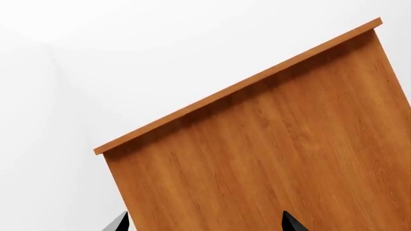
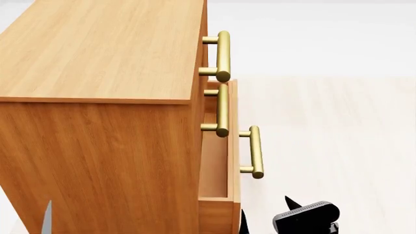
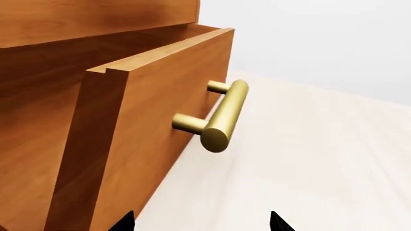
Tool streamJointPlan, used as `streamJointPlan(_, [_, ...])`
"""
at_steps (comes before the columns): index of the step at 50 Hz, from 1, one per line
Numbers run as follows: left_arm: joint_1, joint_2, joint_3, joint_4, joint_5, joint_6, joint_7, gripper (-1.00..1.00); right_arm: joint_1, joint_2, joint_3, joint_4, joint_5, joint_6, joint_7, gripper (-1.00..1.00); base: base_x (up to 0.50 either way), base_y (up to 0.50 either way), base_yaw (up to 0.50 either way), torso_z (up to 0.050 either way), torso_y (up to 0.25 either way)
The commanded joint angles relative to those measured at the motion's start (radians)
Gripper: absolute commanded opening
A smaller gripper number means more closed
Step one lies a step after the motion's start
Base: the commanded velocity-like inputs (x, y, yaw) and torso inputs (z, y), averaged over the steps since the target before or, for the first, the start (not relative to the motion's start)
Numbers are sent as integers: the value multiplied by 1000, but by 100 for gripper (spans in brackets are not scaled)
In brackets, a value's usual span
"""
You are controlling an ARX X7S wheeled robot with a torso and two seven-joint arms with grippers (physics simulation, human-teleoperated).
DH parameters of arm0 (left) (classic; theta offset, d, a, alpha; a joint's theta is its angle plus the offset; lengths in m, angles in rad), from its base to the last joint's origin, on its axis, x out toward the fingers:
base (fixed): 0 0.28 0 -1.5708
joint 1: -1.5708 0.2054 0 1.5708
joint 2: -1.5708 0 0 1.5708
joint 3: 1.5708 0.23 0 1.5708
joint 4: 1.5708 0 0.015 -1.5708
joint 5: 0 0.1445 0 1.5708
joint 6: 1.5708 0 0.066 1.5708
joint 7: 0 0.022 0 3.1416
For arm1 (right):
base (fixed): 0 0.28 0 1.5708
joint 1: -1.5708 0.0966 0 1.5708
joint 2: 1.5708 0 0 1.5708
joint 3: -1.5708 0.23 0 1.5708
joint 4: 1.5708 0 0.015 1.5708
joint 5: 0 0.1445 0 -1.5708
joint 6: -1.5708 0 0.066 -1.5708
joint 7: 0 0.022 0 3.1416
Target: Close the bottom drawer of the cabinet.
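Observation:
The cabinet is a tall orange-brown wood-grain box, and I look down on its top and one side. The bottom drawer stands pulled out a short way, its brass bar handle sticking out past the two upper handles. My right gripper is open and empty, low beside the drawer front's near end. In the right wrist view the gripper is a little short of the drawer front and its handle. My left gripper is open and empty, facing the cabinet's side panel.
A pale floor stretches out in front of the drawers. White walls stand behind the cabinet. One left fingertip shows against the cabinet's side in the head view.

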Motion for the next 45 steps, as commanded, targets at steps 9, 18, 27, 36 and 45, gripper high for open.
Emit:
streamJointPlan(9, [-1, -3, 4, 4, -1, -4, -4, 100, 46, -20, 32, 54, -44, 23, 40, 100, 7, 0, 2, -1, 0])
streamJointPlan(18, [-3, -5, 6, -4, -4, 2, -6, 100, 46, -28, 14, 49, -53, 23, 37, 100, 6, 0, 2, 0, 0])
streamJointPlan(27, [2, -9, 4, -10, -7, 11, -12, 100, 45, -40, -9, 29, -62, 27, 31, 100, 5, 0, 1, -1, 0])
streamJointPlan(36, [5, -10, 5, -10, -7, 11, -15, 100, 35, -47, -39, 9, -85, 31, 31, 100, 0, 0, 1, 0, 0])
streamJointPlan(45, [4, -11, 6, -8, -9, 10, -17, 100, 34, -51, -59, -3, -96, 39, 30, 100, 0, 0, 0, 0, 0])
